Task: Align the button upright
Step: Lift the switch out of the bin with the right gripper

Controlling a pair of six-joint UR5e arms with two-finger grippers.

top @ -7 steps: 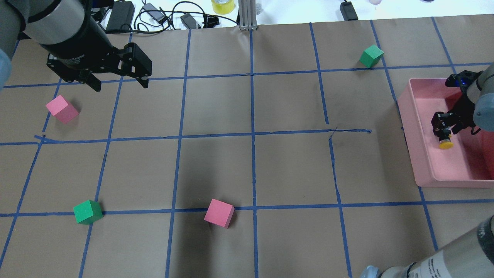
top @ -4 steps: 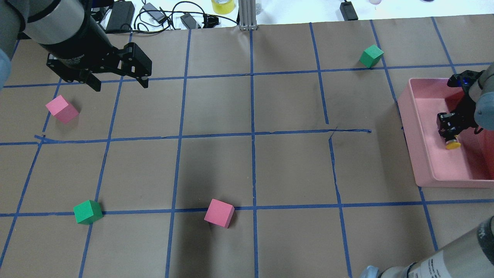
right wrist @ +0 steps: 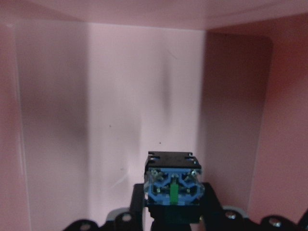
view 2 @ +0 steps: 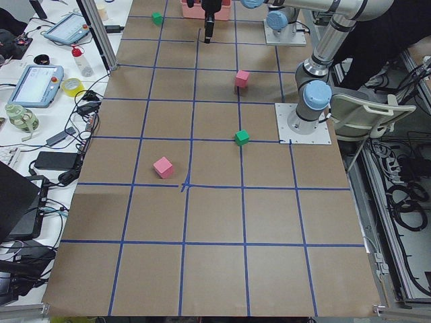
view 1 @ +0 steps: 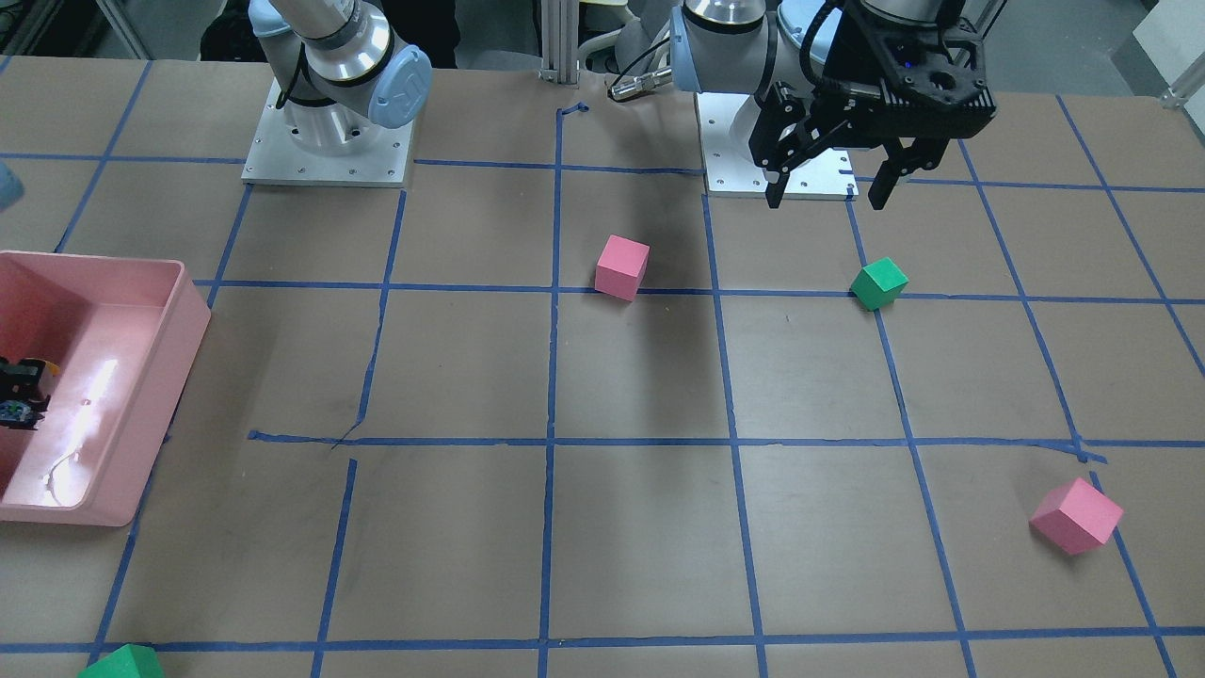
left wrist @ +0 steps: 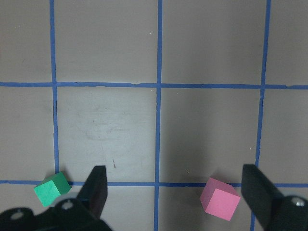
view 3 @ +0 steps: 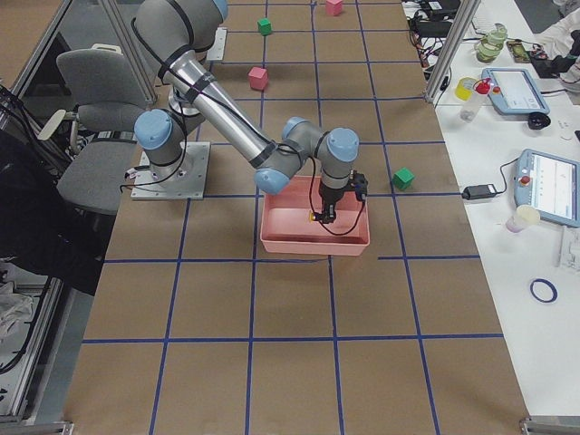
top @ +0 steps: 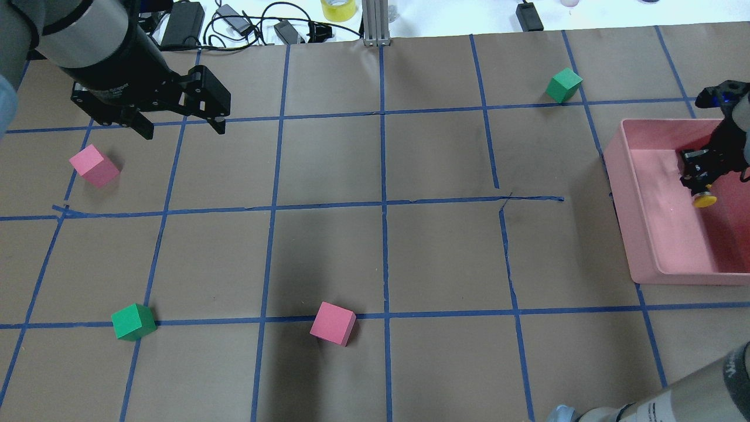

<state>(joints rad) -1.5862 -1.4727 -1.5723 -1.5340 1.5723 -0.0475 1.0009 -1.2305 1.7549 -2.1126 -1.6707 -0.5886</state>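
1. On the counter point(top: 439, 252) I count two pink cubes point(top: 94, 166) point(top: 333, 323), two green cubes point(top: 133, 322) point(top: 563, 85), one pink bin point(top: 636, 234) and one button point(top: 705, 200); the cubes sit well apart from one another.
2. The left gripper point(top: 183, 129) hangs above the counter's far left part, just beyond one pink cube; its fingers are spread wide, holding and touching nothing.
3. The right gripper point(top: 700, 179) reaches down into the bin at the right edge; it pinches the button by its black body, with the yellow cap sticking out past the fingertips; the wrist view shows the button's blue and green end point(right wrist: 172, 185) facing the camera.
4. The bin holds only the button and the gripper's tip; I cannot tell whether the cap touches the bin's floor.
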